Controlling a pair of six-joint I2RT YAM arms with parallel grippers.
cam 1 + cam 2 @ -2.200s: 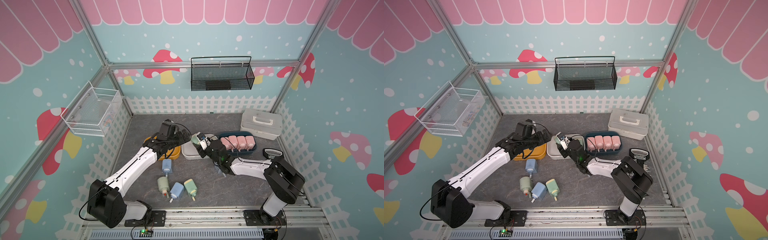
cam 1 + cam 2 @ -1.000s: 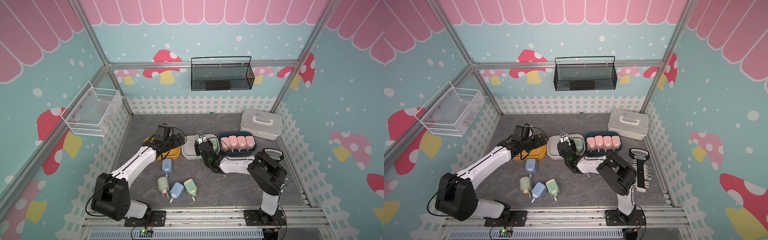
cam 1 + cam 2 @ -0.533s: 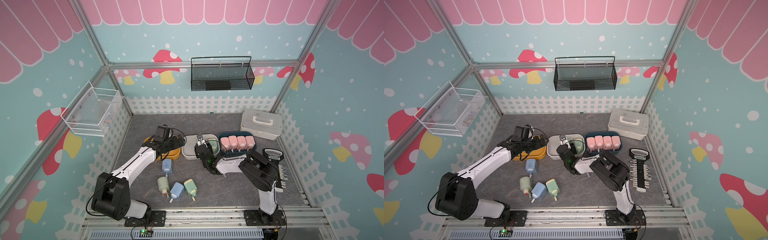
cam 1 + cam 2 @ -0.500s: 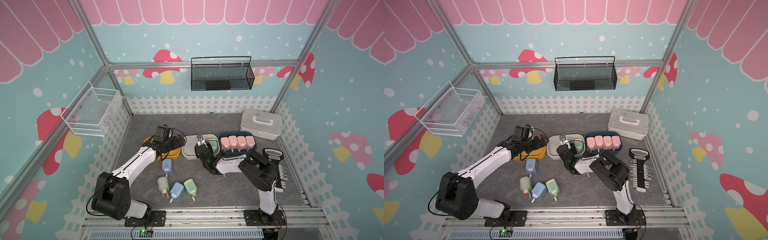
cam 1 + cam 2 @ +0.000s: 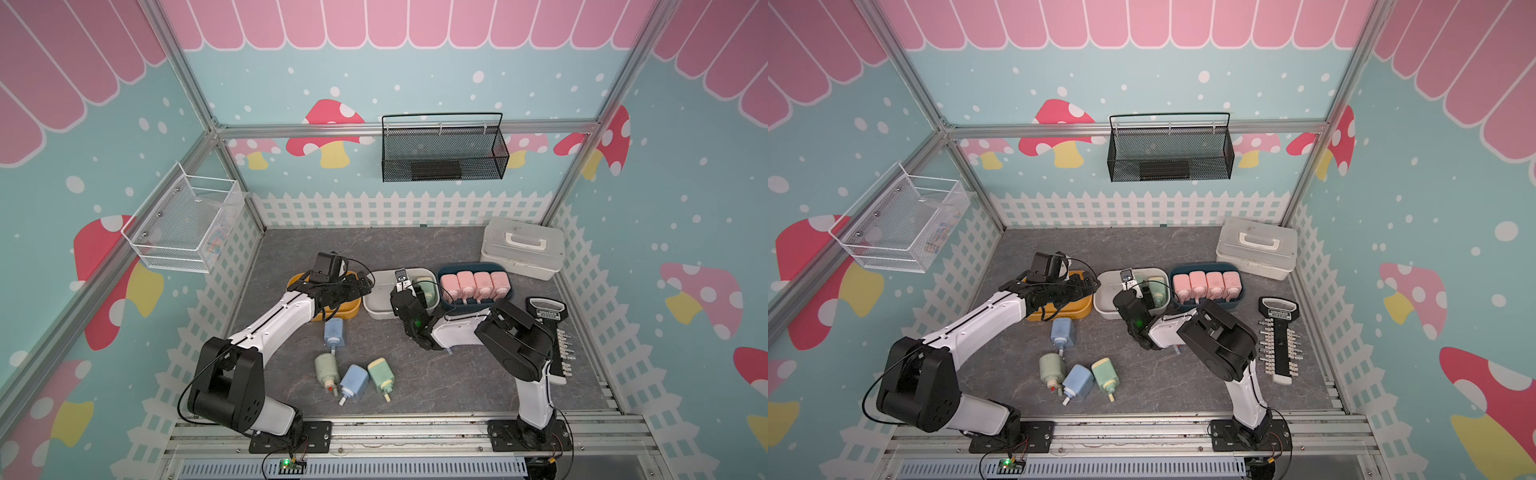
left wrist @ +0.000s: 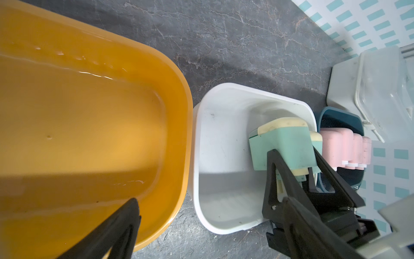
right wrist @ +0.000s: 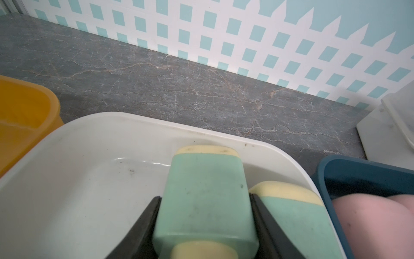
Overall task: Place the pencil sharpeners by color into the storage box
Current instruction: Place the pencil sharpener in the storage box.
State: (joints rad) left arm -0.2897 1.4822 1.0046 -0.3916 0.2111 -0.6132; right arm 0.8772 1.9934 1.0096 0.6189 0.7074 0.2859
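My right gripper (image 7: 205,199) is shut on a green pencil sharpener (image 7: 201,190) low inside the white storage box (image 7: 89,139), beside a second green one (image 7: 291,206). In both top views this held sharpener (image 5: 430,293) (image 5: 1152,291) sits at the white box's right end. Several pink sharpeners (image 5: 473,284) fill the blue box (image 5: 512,296). My left gripper (image 6: 211,201) hangs open and holds nothing, over the gap between the yellow box (image 6: 89,112) and the white one. Two blue sharpeners (image 5: 333,331) (image 5: 354,380) and two green ones (image 5: 326,368) (image 5: 381,374) lie loose on the floor.
A white lidded case (image 5: 523,249) stands at the back right. A black socket rack (image 5: 1281,340) lies along the right fence. A black mesh basket (image 5: 442,153) and a white wire basket (image 5: 183,224) hang on the walls.
My right arm has swung left and folded in, bringing the green sharpener down into the white box. My left gripper has drawn back a little over the yellow box and stays open.
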